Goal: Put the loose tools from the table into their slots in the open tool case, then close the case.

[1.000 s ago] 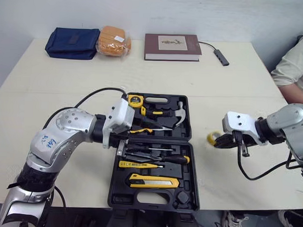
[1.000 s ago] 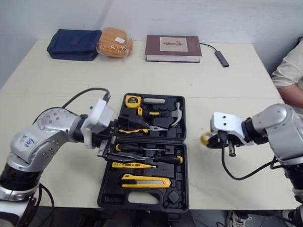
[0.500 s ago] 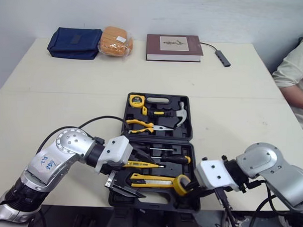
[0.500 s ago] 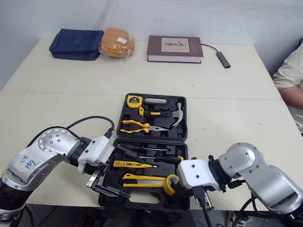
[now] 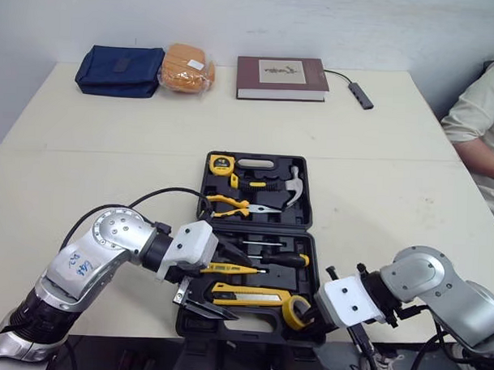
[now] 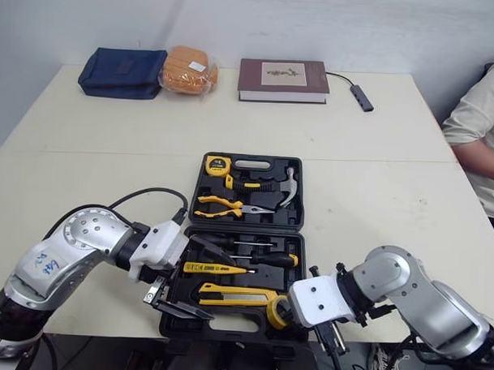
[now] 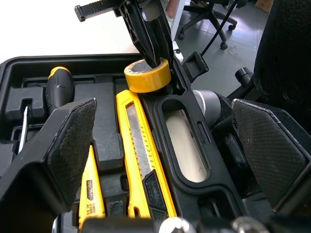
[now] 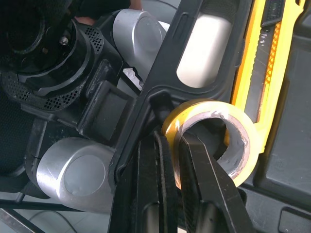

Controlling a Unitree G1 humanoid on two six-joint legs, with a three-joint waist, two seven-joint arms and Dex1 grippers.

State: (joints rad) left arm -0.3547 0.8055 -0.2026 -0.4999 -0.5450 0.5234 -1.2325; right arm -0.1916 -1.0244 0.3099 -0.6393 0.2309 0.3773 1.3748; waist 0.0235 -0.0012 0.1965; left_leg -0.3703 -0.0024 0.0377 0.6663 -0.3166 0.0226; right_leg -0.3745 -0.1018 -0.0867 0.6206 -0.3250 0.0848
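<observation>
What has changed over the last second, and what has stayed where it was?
The right gripper, fingers shut on the yellow tape roll, carried it from above the pale table beside the black plastic tool case to the case's near right corner. The left gripper, open, moved from the yellow-handled pliers to the case's near left edge. The slotted tools and the open case stayed put.

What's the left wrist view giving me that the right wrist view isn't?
Left wrist view, not the right: the open, empty left end effector and a screwdriver handle. Right wrist view, not the left: the pinch up close, one finger inside the tape roll, one outside. Both: right end effector, tape roll, utility knife, the case handle cutout.
</observation>
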